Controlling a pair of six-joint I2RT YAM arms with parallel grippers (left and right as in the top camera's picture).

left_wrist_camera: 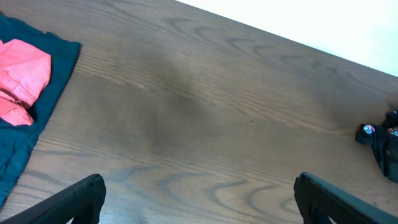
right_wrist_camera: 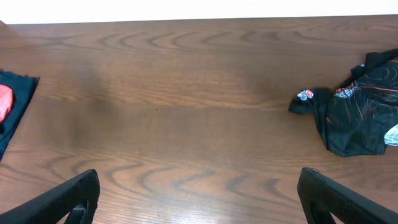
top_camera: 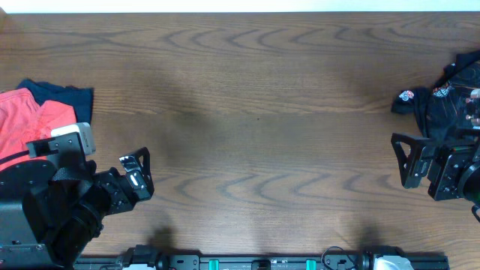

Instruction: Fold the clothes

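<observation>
While both arms are high over the near side of the table (top_camera: 247,90), neither one holds anything. The left gripper (top_camera: 142,174) is by the near left corner with its jaws wide apart and bare wood between them; the left wrist view shows the same, with each of the two dark fingers (left_wrist_camera: 81,199) out at its own side of the picture. The right gripper (top_camera: 401,159) is at the right edge, jaws also spread wide and empty, tips well clear of the cloth and not touching it. The black jersey (top_camera: 450,97) lies crumpled in a heap at the right edge, toward the far right corner, with small white and orange logos showing on the part that sticks out toward the table's middle. The red top (top_camera: 26,120) lies on the navy top (top_camera: 67,96) at the left edge, and the navy shows past it on the far side. The left arm covers part of the red top. The two piles are well apart, with bare wood across the middle.
</observation>
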